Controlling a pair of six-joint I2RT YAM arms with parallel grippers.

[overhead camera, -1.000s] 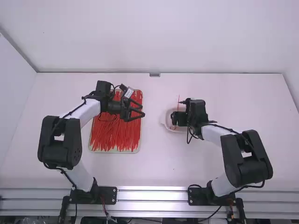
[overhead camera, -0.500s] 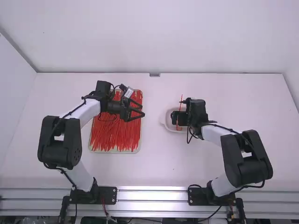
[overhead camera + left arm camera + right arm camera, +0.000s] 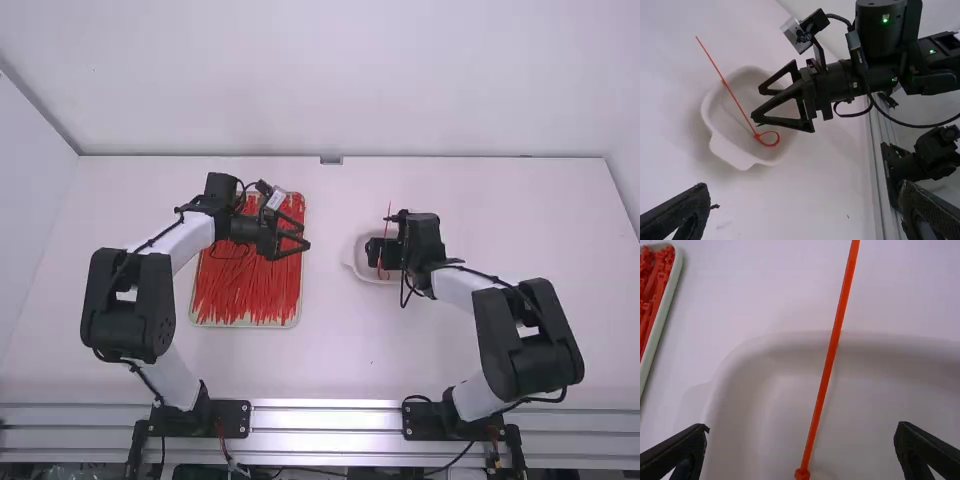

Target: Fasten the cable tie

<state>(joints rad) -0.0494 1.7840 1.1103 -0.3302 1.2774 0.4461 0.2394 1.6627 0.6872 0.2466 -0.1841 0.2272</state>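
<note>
While the right gripper (image 3: 757,106) and left gripper (image 3: 295,232) both sit spread wide, we see the cable tie (image 3: 735,102) ungripped.
Its loop sits in the bowl (image 3: 722,150), tail slanting out past the rim; right gripper at the bowl, left well aside.

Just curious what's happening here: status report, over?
Left pincer open over the tray. Right pincer open over the bowl. Looped tie in the bowl, tail past the rim. Nothing in the way.

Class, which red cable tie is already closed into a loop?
The lone tie at the white dish, its head end looped; the tray ties lie straight.
</note>
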